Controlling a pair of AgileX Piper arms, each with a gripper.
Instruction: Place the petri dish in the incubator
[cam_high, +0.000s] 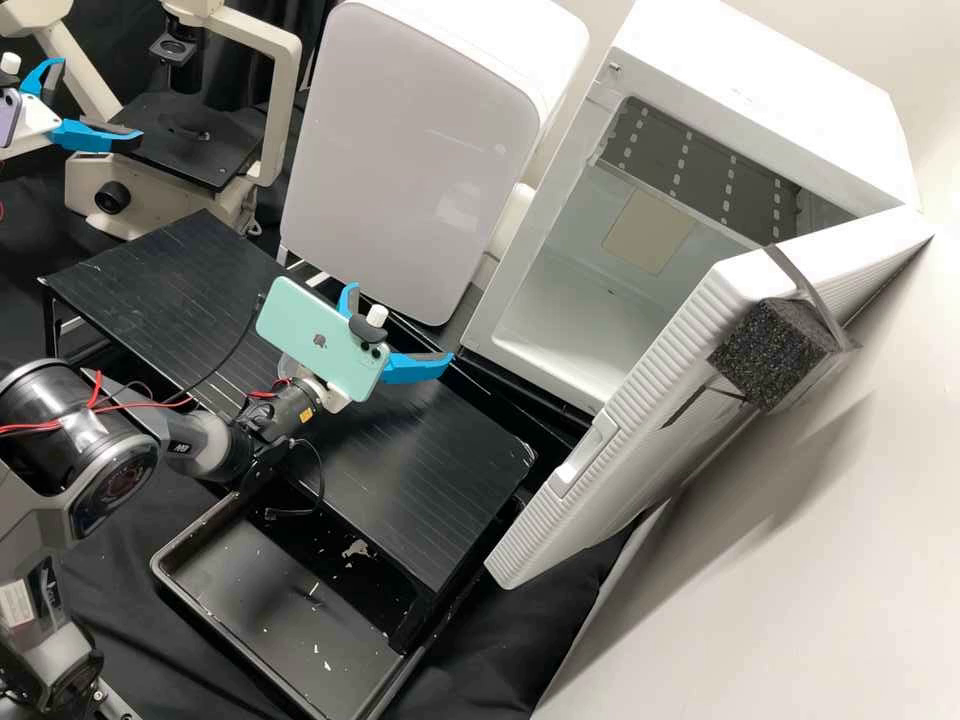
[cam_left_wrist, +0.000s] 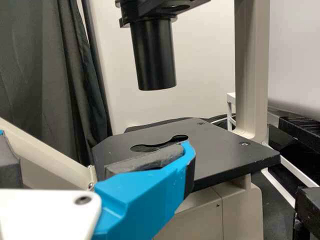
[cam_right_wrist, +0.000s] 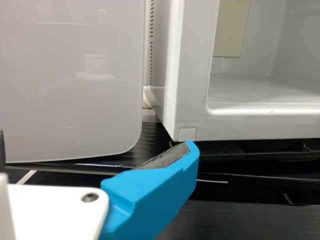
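In the high view my left gripper (cam_high: 100, 100) stands open beside the microscope stage (cam_high: 215, 165). Seen from the left wrist, the gripper (cam_left_wrist: 100, 147) has its fingers apart, one of them in front of the stage (cam_left_wrist: 225, 155). My right gripper (cam_high: 400, 323) is open above the black raised shelf, left of the white incubator (cam_high: 760, 80), whose door (cam_high: 690, 350) is open. In the right wrist view, the gripper (cam_right_wrist: 97, 145) has widely parted fingers with nothing between them, and the incubator (cam_right_wrist: 192, 65) rises beyond, its chamber partly in view.
A white appliance (cam_high: 410, 150) stands between microscope and incubator. The black shelf (cam_high: 430, 470) runs in front, with a black tray (cam_high: 270, 610) below its near side. A black foam block (cam_high: 765, 355) is strapped to the incubator door.
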